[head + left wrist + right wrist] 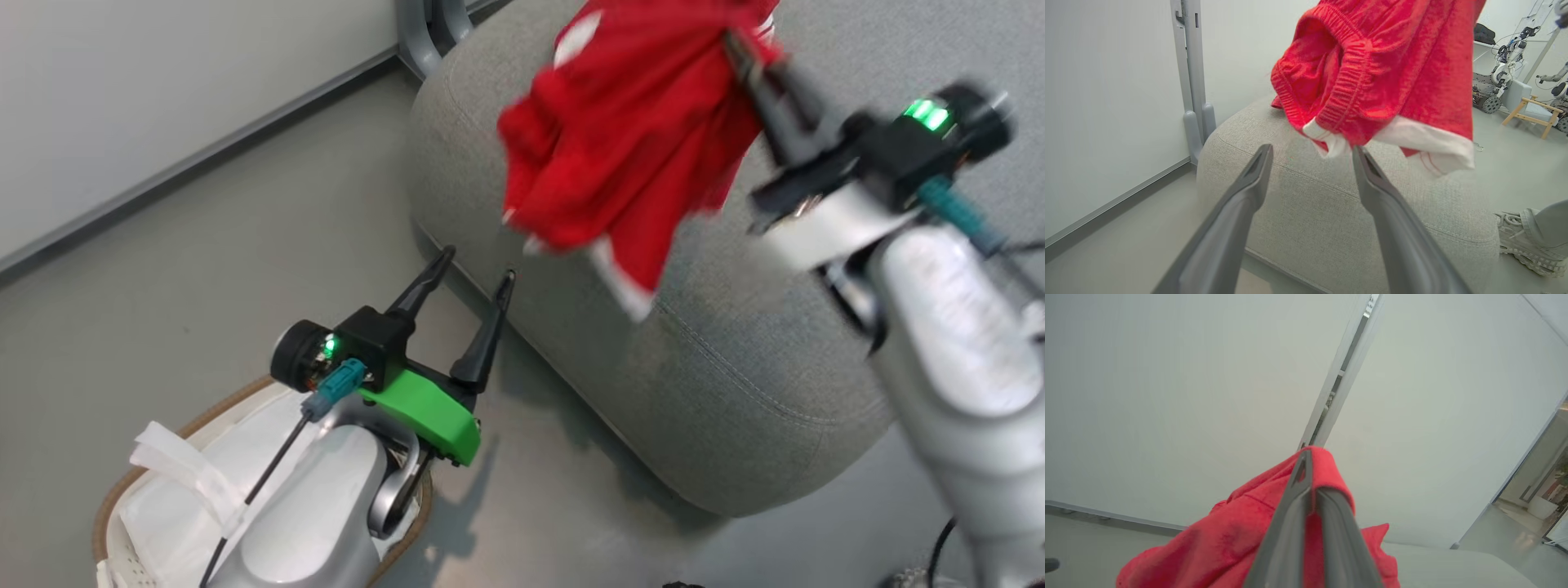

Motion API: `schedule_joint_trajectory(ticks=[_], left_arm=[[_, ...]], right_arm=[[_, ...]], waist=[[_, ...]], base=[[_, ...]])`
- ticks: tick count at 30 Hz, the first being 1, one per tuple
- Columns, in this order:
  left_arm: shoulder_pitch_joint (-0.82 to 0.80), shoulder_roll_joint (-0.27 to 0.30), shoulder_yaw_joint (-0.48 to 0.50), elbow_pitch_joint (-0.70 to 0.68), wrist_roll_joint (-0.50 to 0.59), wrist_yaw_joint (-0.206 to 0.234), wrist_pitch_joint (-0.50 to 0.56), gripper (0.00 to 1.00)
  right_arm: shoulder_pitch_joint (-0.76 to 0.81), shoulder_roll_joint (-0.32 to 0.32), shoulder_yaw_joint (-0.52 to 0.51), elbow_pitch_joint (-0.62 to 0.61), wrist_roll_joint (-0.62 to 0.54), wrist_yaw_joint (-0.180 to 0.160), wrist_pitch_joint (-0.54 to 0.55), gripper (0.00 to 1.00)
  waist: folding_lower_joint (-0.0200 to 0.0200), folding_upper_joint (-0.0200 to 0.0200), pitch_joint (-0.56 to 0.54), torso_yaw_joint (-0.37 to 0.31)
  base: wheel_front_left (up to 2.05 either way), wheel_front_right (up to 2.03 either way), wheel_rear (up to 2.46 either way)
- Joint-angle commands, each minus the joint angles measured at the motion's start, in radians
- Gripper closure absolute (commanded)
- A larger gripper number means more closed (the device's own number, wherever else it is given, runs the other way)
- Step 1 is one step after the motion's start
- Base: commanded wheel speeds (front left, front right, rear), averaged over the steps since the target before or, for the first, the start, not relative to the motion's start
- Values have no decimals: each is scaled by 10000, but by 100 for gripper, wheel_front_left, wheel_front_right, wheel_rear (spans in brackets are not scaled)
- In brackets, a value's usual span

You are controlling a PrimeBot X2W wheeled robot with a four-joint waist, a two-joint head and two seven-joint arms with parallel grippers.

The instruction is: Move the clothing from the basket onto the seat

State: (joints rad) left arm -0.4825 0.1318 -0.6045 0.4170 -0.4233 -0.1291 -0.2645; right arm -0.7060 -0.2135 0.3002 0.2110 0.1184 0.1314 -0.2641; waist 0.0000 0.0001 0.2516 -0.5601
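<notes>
Hanging from the clamped fingers of the right gripper (pixel 735 47), the clothing (pixel 620 139) dangles above the seat (pixel 735 367), just beyond the left gripper (pixel 479 265), whose jaws are spread wide and empty; the basket (pixel 101 523) lies beneath that wrist

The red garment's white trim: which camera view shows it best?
The left wrist view: the red garment hangs close, its white trim sharp. Head view: blurred, above the seat. Right wrist view: a pinched fold.

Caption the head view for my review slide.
Right end effector shut on red clothing hanging over the grey seat; left end effector open and empty near the basket.
</notes>
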Motion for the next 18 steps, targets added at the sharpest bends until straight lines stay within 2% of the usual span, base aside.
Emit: schedule_joint_trajectory(ticks=[1,6,10,13,18], left_arm=[[-109,197,101,-85,84,-32,5,0],[-213,604,229,-272,277,-32,5,0],[-493,785,12,-382,319,-32,5,0],[-746,903,-174,-483,315,-32,5,0],[-1271,1076,-442,-690,260,-33,5,0]], right_arm=[[-600,-287,-107,84,-169,-14,-2,100],[-2811,-1121,-523,757,-344,-14,-4,100],[-4171,-1701,-943,1702,-797,-14,0,100],[-4946,-2039,-1232,2527,-1116,-14,-2,100],[-5953,-2334,-2394,4014,-1665,-14,13,100]], waist=[[0,-1,491,0],[0,-1,1272,33],[0,-1,1927,335],[0,-1,2422,562],[0,-1,3388,904]], base=[[0,0,0],[0,0,0],[0,0,0],[0,0,0],[0,0,0]])
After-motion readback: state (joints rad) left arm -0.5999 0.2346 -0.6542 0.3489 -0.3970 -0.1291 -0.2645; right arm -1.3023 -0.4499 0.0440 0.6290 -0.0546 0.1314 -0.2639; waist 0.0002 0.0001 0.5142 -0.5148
